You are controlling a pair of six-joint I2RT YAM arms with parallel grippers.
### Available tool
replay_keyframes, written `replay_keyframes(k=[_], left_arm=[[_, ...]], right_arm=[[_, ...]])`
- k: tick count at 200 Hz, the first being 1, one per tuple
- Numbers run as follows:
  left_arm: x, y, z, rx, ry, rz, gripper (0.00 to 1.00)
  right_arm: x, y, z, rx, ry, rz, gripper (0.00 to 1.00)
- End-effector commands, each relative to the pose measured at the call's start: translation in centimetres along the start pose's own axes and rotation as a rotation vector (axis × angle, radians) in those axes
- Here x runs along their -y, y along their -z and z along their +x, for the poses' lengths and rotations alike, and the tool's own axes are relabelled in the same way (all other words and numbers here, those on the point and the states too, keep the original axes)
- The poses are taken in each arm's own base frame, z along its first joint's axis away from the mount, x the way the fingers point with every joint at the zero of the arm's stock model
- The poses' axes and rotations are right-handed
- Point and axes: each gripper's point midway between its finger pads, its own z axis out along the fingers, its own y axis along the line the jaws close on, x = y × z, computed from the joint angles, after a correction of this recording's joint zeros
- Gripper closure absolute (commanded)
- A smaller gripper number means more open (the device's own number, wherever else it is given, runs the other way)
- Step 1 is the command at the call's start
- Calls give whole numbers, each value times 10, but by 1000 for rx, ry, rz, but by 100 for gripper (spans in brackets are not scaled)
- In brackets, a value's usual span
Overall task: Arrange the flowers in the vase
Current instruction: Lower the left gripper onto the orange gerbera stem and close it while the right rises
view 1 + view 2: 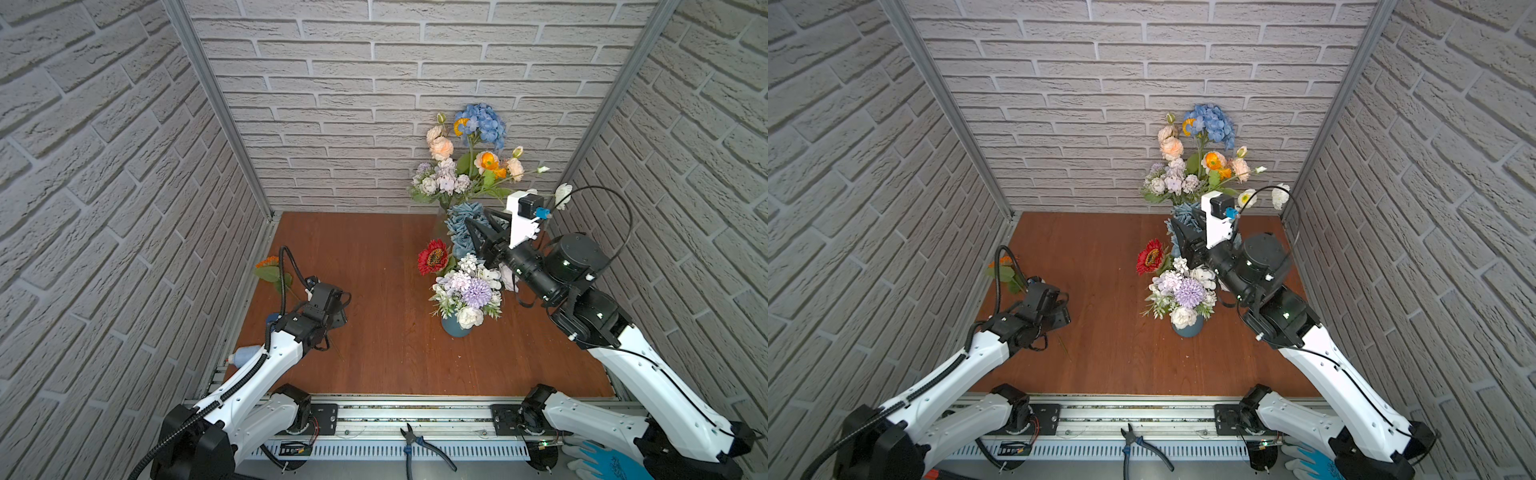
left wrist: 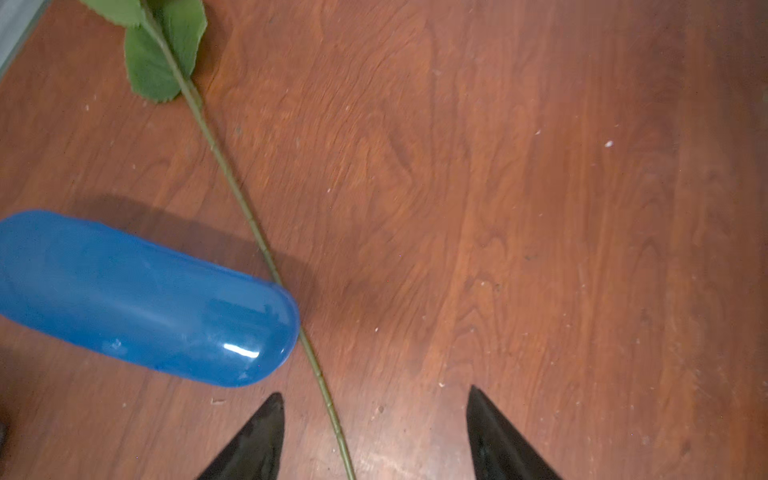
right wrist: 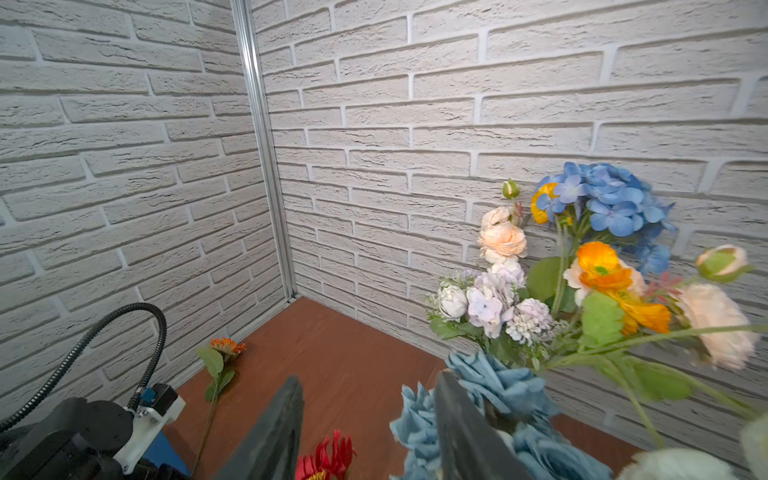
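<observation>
An orange daisy (image 1: 268, 262) lies at the table's left edge. Its long green stem (image 2: 232, 178) runs between the fingers of my left gripper (image 2: 376, 392), which is open and low over the wood, touching nothing. A round blue vase (image 1: 455, 326) holds a lilac-white bunch (image 1: 469, 289), with a red daisy (image 1: 433, 256) leaning out behind it. My right gripper (image 3: 370, 376) hangs open above that daisy, one finger against dusty-blue blooms (image 3: 490, 386). Behind stands a tall bunch with a blue hydrangea (image 1: 482, 122) and peach roses (image 1: 440, 147); its container is hidden.
A blue capsule-shaped bottle (image 2: 145, 299) lies beside the stem, close to my left fingers. White poppies (image 1: 563, 195) reach toward the right wall. Brick-patterned walls (image 1: 332, 104) close in three sides. Pliers (image 1: 419, 446) and a blue glove (image 1: 598, 457) lie on the front rail.
</observation>
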Motion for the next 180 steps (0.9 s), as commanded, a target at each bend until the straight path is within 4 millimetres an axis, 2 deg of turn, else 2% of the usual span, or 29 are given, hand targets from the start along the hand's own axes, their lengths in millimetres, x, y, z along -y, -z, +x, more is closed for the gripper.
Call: replay_keyframes(k=[1,14,48,109,136,180], left_arm=[[-14,-3,18,-45,82,-49,36],[-15,-6,25,-55,81,-60,38],[-18,-18,38,-87,75,-98,58],[-16,-39,58,-131,78,-127,60],[-9,-48,59,-132,81,-113,62],[-5,-59,62,-154,59,-120,73]], right_arm=[[-10,-11,-6,30,-6,-54,47],[-11,-16,-2,26,-15,-56,47],[-12,-20,1,28,-30,-64,47],[-13,-15,-1,35,-15,-71,47],[-12,-13,0,31,-10,-69,47],[-10,-9,0,25,0,-59,46]])
